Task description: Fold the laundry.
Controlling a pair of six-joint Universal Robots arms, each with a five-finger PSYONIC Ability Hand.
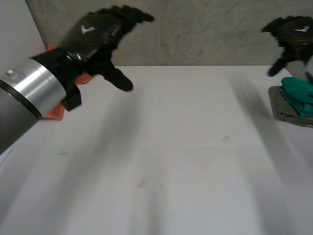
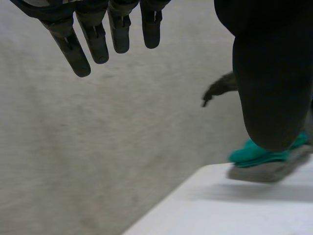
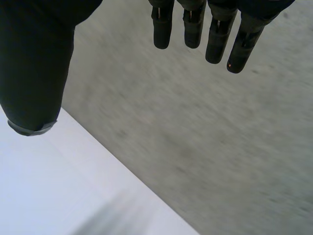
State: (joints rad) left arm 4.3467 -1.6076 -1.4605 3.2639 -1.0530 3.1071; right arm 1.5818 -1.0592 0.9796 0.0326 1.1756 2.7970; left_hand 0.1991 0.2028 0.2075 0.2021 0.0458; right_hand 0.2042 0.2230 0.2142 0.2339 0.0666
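Note:
A stack of folded laundry lies at the table's right edge: a teal cloth (image 1: 299, 96) on top of a grey cloth (image 1: 284, 110). My right hand (image 1: 291, 35) hovers above and just behind the stack, fingers straight, holding nothing. My left hand (image 1: 100, 30) is raised over the far left of the table, open and empty, thumb pointing down. In the left wrist view the teal cloth (image 2: 254, 153) and grey cloth (image 2: 266, 169) sit beyond my thumb, with the right hand (image 2: 220, 88) above them. The right wrist view has my fingers (image 3: 210, 29) in front of the grey wall.
An orange item (image 1: 56, 108) lies at the far left of the white table (image 1: 161, 161), partly hidden behind my left forearm. A grey wall (image 1: 205, 34) rises just behind the table's far edge.

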